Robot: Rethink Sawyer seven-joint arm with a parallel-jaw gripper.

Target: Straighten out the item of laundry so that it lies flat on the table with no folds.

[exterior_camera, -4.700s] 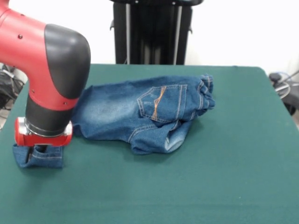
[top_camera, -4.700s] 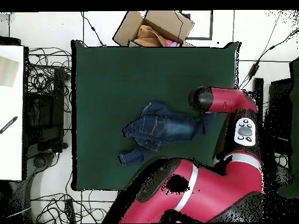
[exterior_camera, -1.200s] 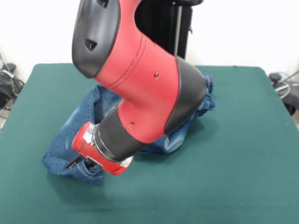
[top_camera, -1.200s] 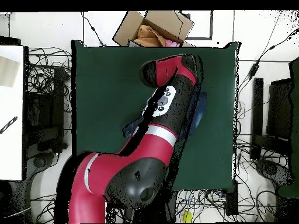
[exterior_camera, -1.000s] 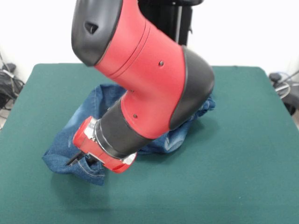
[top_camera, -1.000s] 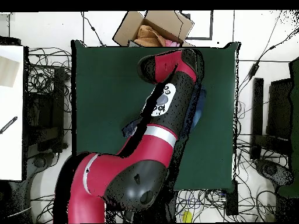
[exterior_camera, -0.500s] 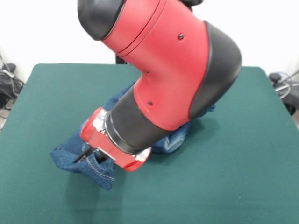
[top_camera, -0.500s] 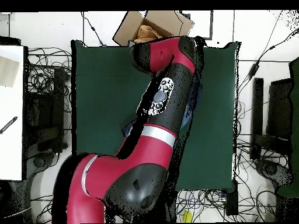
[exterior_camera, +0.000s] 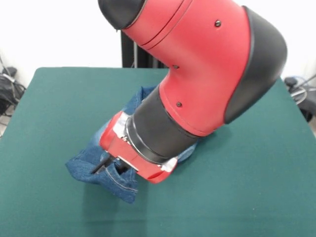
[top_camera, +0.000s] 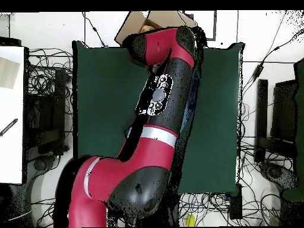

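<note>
The jeans (exterior_camera: 106, 163) lay bunched and folded left of the middle of the table (exterior_camera: 256, 187), mostly hidden behind the arm (exterior_camera: 197, 84), with a stitched hem corner pointing toward the near edge; the gripper (exterior_camera: 109, 165) was tilted and clenched on that near fold, holding the denim up off the table. The table's plain green cloth was otherwise bare in front, a white wall stood beyond it, and overhead a cardboard box (top_camera: 138, 25) sat at the table's far edge amid cables (top_camera: 47, 77) on the floor.
</note>
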